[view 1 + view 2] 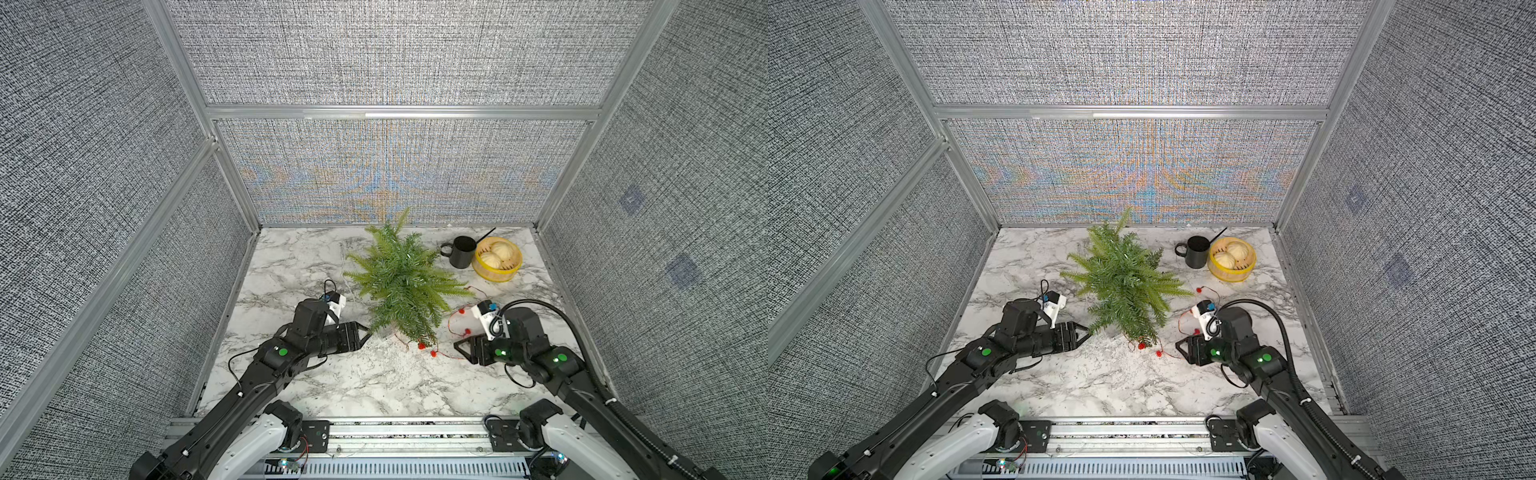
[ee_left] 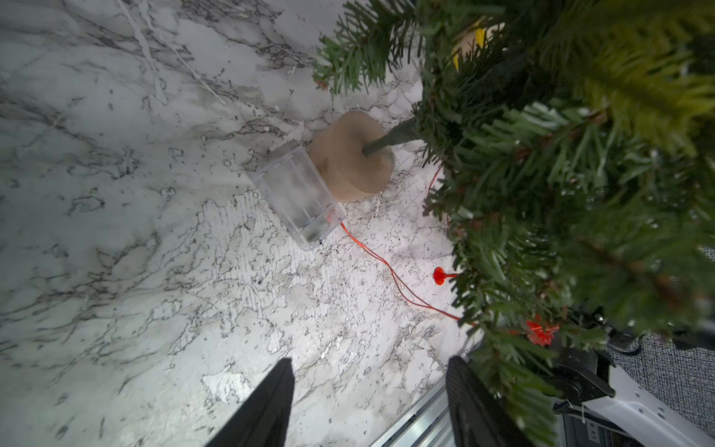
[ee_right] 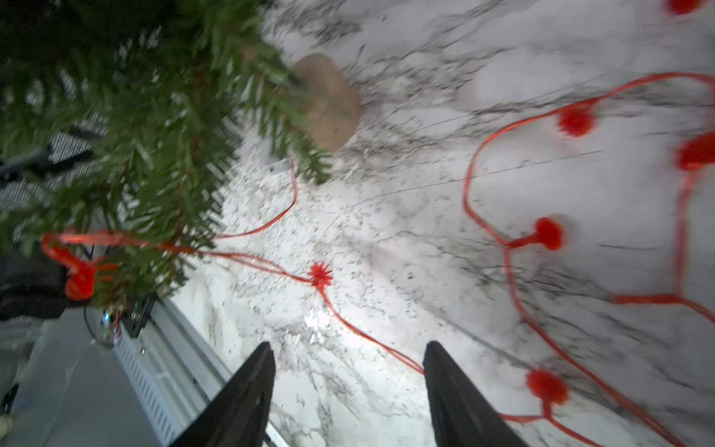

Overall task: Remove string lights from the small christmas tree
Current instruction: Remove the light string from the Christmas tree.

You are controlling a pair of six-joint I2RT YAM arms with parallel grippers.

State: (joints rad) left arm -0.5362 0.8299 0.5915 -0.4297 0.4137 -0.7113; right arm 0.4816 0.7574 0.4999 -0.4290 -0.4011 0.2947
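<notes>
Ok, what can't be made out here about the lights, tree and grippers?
- Red-orange string lights: how much wire runs inside the small green Christmas tree; branches hide it in every view.
- Clear plastic box: cannot be picked out under branches in both top views.
- Right gripper: whether the wire touches its finger; right wrist view blurred.
- Black mug: contents too dark.

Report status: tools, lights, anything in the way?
Left tool open, empty, at lower branches of small green artificial tree. Right tool open, empty. Red-wire string lights mostly on marble table, one stretch snagged in branches. Clear plastic box beside pale base.
</notes>
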